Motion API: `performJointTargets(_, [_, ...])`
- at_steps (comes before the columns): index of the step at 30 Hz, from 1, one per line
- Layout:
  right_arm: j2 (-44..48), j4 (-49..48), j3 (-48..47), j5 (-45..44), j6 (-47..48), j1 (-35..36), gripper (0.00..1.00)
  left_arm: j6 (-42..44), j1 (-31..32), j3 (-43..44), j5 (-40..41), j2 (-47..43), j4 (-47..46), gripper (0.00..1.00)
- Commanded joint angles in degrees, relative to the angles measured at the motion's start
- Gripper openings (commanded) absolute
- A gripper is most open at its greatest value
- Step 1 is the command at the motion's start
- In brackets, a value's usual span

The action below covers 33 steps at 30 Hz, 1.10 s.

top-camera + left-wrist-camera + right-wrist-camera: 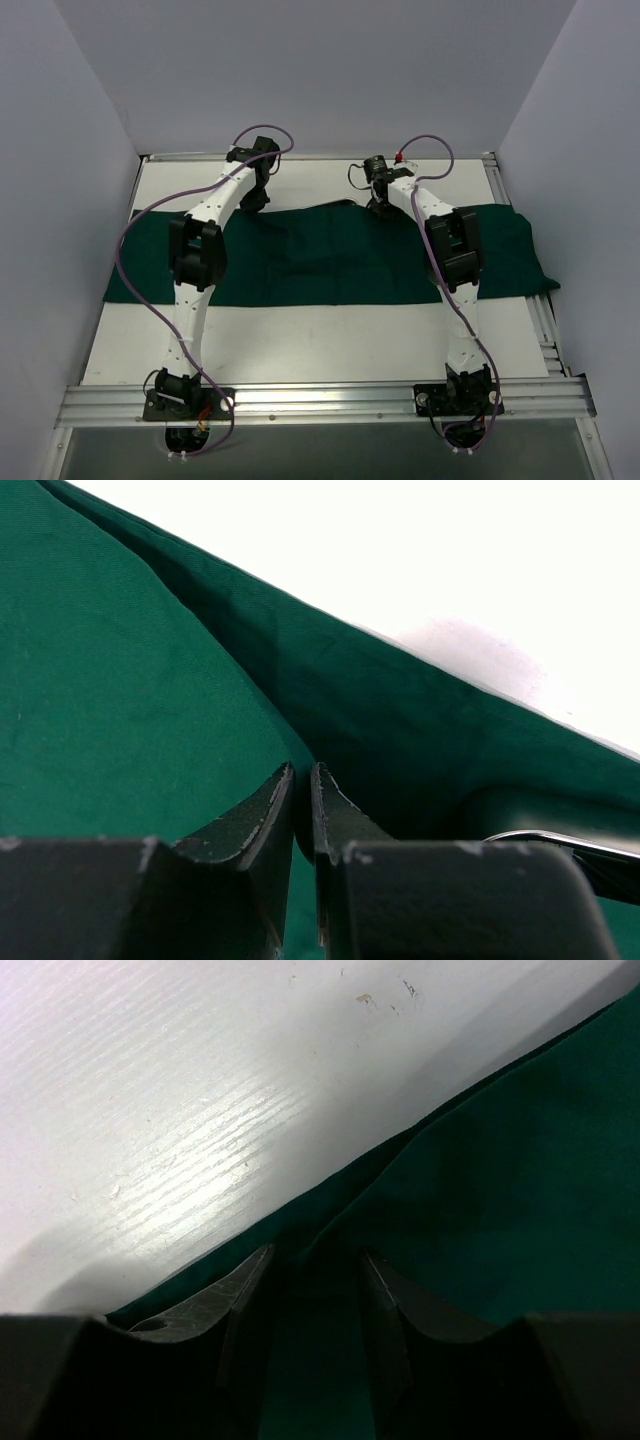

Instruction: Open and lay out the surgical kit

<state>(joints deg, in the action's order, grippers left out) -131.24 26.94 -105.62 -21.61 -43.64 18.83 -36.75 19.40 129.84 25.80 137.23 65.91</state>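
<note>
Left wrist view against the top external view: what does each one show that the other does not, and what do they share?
Only the left wrist view: the left tool up close, its fingers almost together at a fold of the green drape, and a shiny metal edge showing from under the cloth at the lower right. Only the top external view: the right tool at the drape's far edge, and the whole drape spread wide across the table. Shared: the green drape and the white table.

One drape [330,265], two claws [303,772] [315,1257]
</note>
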Motion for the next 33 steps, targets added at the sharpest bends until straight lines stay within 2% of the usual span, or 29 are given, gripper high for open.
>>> performJointTargets(1, [1.25, 0.40, 0.77, -0.81, -1.10, -0.19, 0.34, 0.81, -0.15, -0.03, 1.09, -4.25, -1.22, 0.20])
performJointTargets(6, [0.90, 0.04, 0.86, -1.25, -1.19, -0.64, 0.30, 1.07, -0.15, -0.03, 1.27, -4.25, -1.13, 0.20])
performJointTargets(13, [2.13, 0.66, 0.95, -2.12, -0.92, -0.72, 0.01, 1.07, -0.41, -0.29, 1.44, -4.51, -0.87, 0.20])
performJointTargets(24, [9.86, 0.75, 3.31, -3.71, -0.04, -1.95, 0.00, 1.42, -0.59, -2.39, 5.04, -8.90, -1.04, 0.17])
performJointTargets(33, [18.03, -2.24, 11.13, -3.71, -0.13, -3.10, 0.00, 2.21, -0.68, -11.62, 7.77, -15.49, -4.21, 0.15])
